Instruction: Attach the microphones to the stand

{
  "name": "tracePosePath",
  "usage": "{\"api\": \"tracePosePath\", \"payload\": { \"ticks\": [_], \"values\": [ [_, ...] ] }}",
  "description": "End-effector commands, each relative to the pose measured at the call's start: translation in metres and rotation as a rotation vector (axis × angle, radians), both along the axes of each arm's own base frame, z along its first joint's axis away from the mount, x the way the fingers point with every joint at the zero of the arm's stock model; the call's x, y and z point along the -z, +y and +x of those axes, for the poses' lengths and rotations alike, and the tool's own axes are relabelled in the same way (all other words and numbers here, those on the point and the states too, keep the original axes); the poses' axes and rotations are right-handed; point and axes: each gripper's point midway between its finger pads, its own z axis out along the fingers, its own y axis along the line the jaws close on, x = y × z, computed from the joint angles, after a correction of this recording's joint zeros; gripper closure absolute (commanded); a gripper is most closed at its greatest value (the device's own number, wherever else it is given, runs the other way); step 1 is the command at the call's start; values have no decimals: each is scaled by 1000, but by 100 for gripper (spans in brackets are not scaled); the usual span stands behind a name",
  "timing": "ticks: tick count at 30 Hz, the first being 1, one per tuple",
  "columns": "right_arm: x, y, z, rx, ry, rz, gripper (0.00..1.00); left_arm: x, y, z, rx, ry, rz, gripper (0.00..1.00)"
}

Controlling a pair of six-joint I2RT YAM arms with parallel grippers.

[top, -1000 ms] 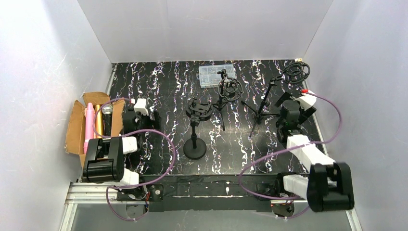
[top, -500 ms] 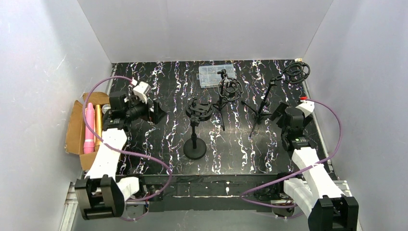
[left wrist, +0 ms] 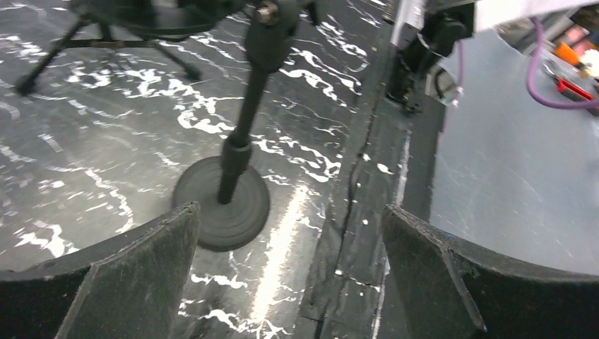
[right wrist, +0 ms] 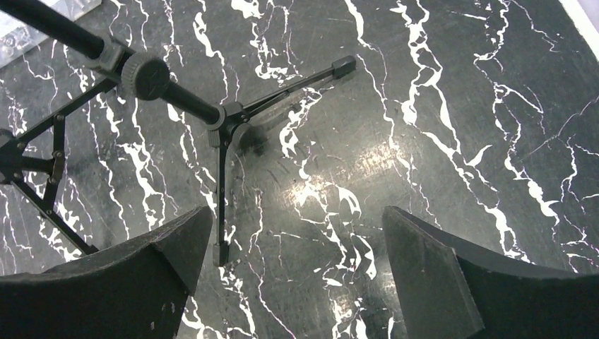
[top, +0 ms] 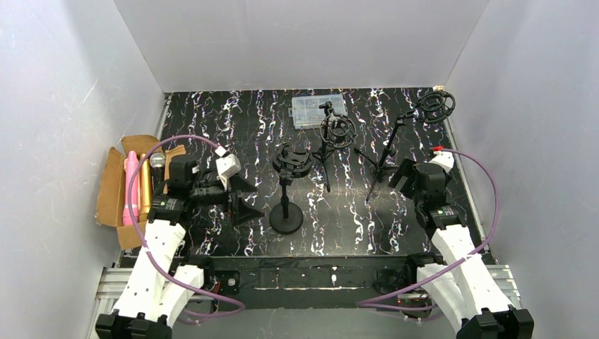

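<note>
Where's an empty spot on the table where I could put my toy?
Front strip between the round stand and right pincer is bare. So is the back-left corner, between cardboard box and clear box. Crowded around the tripods.

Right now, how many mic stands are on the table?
3. A round-base stand sits near the centre. A tripod stand is just behind it, in front of the clear plastic case. A taller tripod boom stand is at the right. None looks hidden.

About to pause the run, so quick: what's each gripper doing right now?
Left gripper: open, holding nothing.
Right gripper: open, holding nothing.
</note>
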Motion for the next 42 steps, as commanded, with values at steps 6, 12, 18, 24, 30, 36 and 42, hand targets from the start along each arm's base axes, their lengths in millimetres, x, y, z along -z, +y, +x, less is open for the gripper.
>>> {"api": "tracePosePath", "payload": {
  "ticks": [6,12,18,24,30,36,42],
  "values": [
    [-25,28,1,-91,-29,5,0,16,-35,20,9,-2,12,1],
    [-23,47,5,-143,-30,-23,5,20,-52,56,-57,-38,5,1],
    [-24,56,8,-180,-26,-50,6,32,-74,49,24,-11,14,6],
    [-20,66,9,-222,-23,-38,20,39,-89,50,85,-23,43,85],
    [-25,74,12,-256,-29,-42,27,30,-87,62,63,-110,65,100],
    [-28,79,9,-282,-36,-52,27,23,-70,96,-16,-360,184,100],
    [-28,89,9,-309,-44,-54,26,8,-38,157,-117,-548,291,100]
  ]
}}
